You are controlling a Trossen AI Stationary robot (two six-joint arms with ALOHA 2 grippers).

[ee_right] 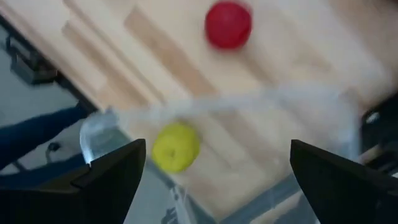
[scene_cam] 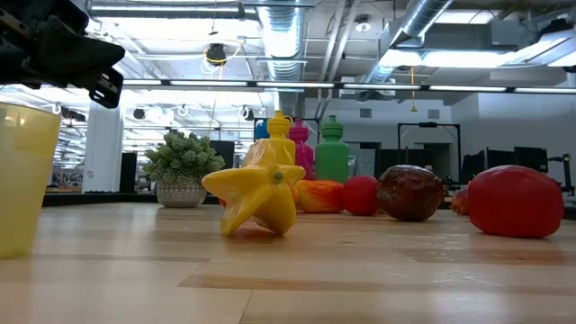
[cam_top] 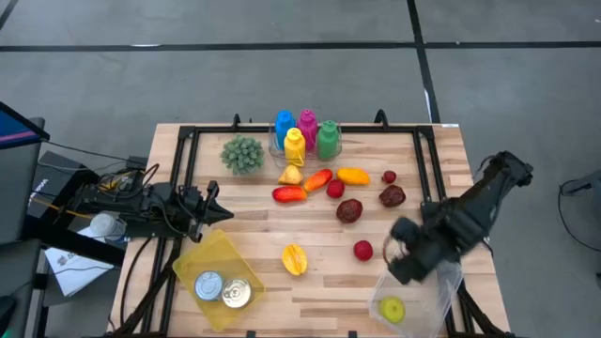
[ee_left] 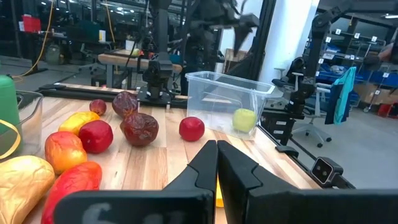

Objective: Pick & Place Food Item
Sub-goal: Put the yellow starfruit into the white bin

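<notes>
A yellow-green round fruit (cam_top: pixel 391 309) (ee_right: pixel 176 146) lies on the floor of a clear plastic container (cam_top: pixel 427 299) at the table's near right corner. My right gripper (cam_top: pixel 402 261) (ee_right: pixel 216 149) hangs above the container's far left part, pointing down, open, with nothing between its fingers. A red ball-shaped fruit (cam_top: pixel 362 250) (ee_right: pixel 228 23) rests on the table just beyond the container. My left gripper (cam_top: pixel 214 208) (ee_left: pixel 216 165) stays shut and level at the table's left side, holding nothing.
More food lies on the table: a yellow starfruit (cam_top: pixel 294 258), two dark red fruits (cam_top: pixel 349 210), red and orange pieces (cam_top: pixel 315 183). Coloured bottles (cam_top: pixel 305 133) and a small green plant (cam_top: pixel 242 153) stand at the far edge. A yellow container (cam_top: pixel 202 258) holds two cans.
</notes>
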